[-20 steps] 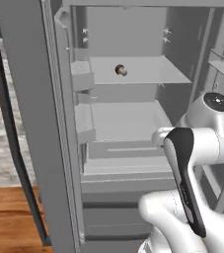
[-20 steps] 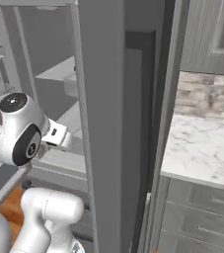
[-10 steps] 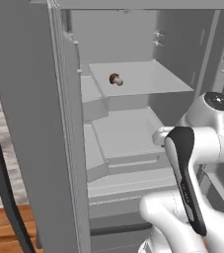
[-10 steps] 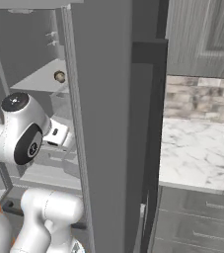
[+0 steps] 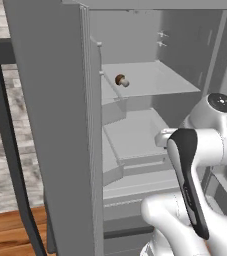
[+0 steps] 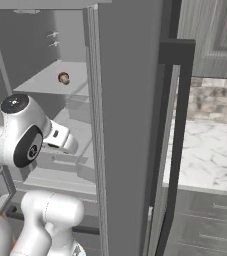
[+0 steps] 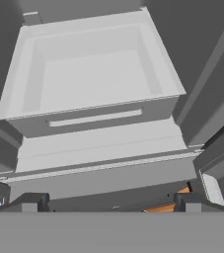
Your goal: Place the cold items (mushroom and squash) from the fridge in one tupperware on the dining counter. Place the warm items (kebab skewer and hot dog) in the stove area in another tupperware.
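Mushroom: on the upper fridge shelf, at 11 o'clock from your arm. End effector: jaws wide, empty, aimed into the drawer below. Raise it to shelf height before reaching in

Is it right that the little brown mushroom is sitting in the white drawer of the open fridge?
Not quite. The little brown mushroom is in the open grey fridge, but it sits on the pale upper shelf, not in the white drawer. The left base view shows this.
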